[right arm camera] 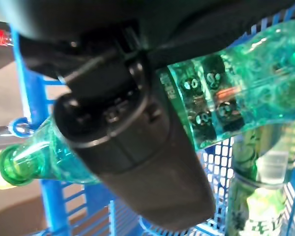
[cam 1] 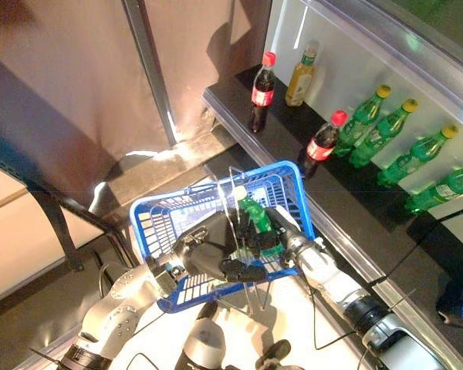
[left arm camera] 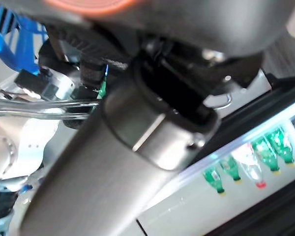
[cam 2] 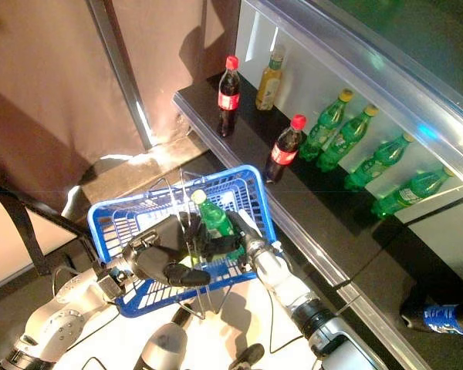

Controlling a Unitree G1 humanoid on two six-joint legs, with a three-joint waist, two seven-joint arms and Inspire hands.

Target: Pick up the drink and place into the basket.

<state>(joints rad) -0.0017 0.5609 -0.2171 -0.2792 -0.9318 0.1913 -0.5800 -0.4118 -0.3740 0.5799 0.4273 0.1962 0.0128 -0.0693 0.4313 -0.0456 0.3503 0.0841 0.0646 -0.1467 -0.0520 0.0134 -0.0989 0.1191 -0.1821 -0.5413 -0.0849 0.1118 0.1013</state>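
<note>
A green drink bottle (cam 1: 254,215) with a pale cap hangs tilted inside the top of the blue wire basket (cam 1: 240,173). My right hand (cam 1: 280,233) is shut on it; in the right wrist view the thumb (right arm camera: 137,147) lies across the green bottle (right arm camera: 246,93). Below it in the basket stands another green-labelled drink (right arm camera: 258,196). My left hand (cam 1: 207,257) holds the basket at its near side, fingers curled round the metal handle (left arm camera: 39,105).
A dark shelf (cam 1: 230,99) runs along the right, carrying two cola bottles (cam 1: 262,91) (cam 1: 321,144), a yellow bottle (cam 1: 301,73) and several green bottles (cam 1: 386,131). A metal post (cam 1: 150,69) stands behind the basket. A dark bottle with a blue label (cam 1: 459,310) shows at far right.
</note>
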